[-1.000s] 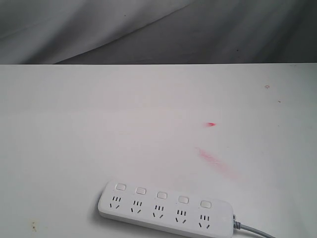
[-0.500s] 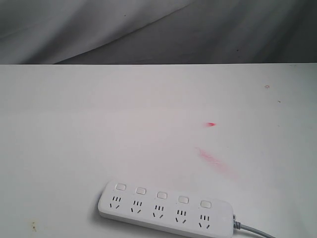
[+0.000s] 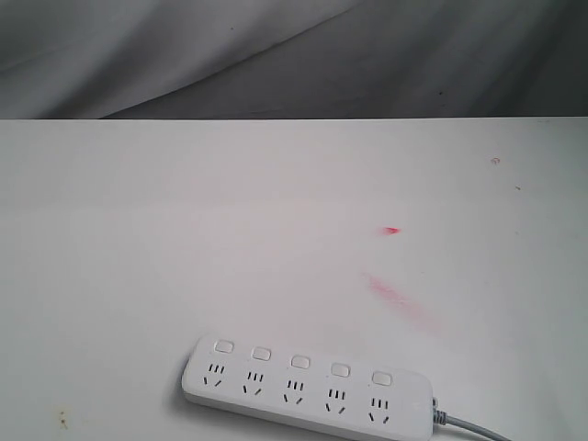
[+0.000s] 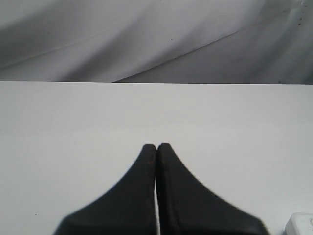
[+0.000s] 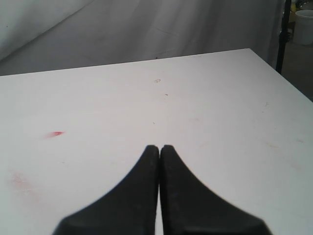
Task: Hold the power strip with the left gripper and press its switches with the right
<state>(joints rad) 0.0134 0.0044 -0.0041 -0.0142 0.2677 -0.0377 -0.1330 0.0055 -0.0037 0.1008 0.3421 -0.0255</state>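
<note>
The white power strip (image 3: 308,390) lies flat near the table's front edge in the exterior view, its grey cord (image 3: 473,425) trailing off to the right. Its five small square switches (image 3: 300,361) run in a row above the outlets. Neither arm shows in the exterior view. My left gripper (image 4: 156,146) is shut with nothing between its fingers, above bare table; a corner of the power strip (image 4: 301,224) peeks in at that view's edge. My right gripper (image 5: 159,147) is also shut and empty, over bare table away from the strip.
The white table (image 3: 230,230) carries a red smear (image 3: 397,299) and a small red mark (image 3: 392,230) right of centre. Grey cloth (image 3: 276,55) hangs behind the far edge. The table's right edge (image 5: 281,73) drops off beside a black pole (image 5: 282,34).
</note>
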